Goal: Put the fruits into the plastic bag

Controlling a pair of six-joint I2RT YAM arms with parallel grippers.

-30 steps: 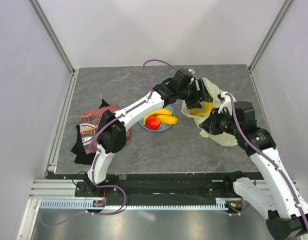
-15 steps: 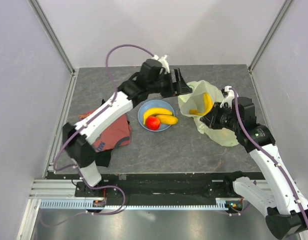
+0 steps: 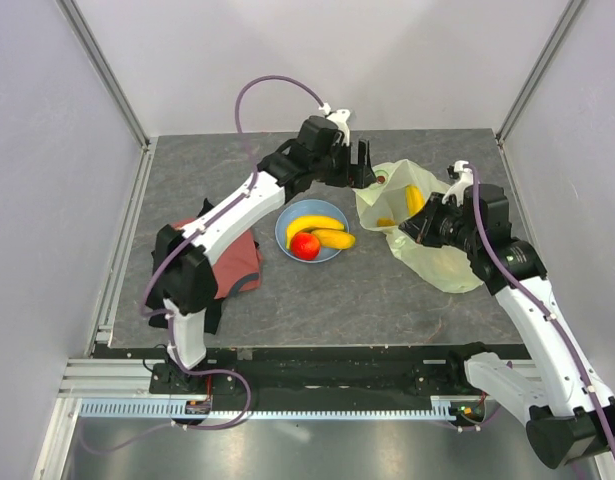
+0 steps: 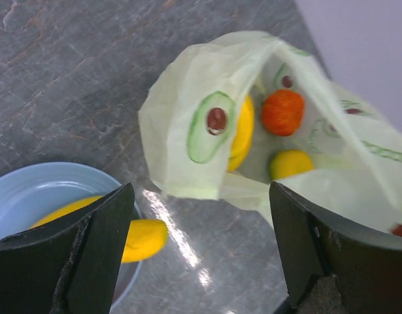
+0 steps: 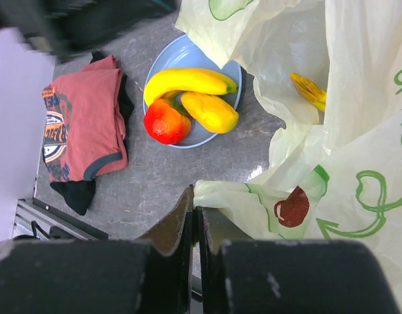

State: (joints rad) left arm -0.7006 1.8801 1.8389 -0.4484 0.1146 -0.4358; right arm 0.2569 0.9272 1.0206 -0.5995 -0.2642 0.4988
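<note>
The plastic bag (image 3: 437, 262) lies right of the blue plate (image 3: 282, 226), its mouth open toward the left. My right gripper (image 3: 406, 231) is shut on the bag's near rim, which is pinched between its fingers in the right wrist view (image 5: 195, 204). My left gripper (image 3: 365, 172) is open and empty, hovering just left of the bag's mouth (image 4: 199, 196). Inside the bag (image 4: 207, 118) I see an orange round fruit (image 4: 283, 111), a yellow fruit (image 4: 291, 163) and a banana (image 4: 243, 131). On the plate lie a banana (image 3: 315, 221), a yellow fruit (image 3: 335, 239) and a red fruit (image 3: 305, 246).
A red printed T-shirt (image 3: 235, 270) over a dark cloth lies left of the plate, and shows in the right wrist view (image 5: 83, 131). Walls enclose the table at the back and on both sides. The left arm reaches over the table behind the plate.
My left gripper has pulled back out of the bag's mouth to the left and is open and empty. The left arm still reaches over the T-shirt. My right gripper keeps hold of the bag's rim.
</note>
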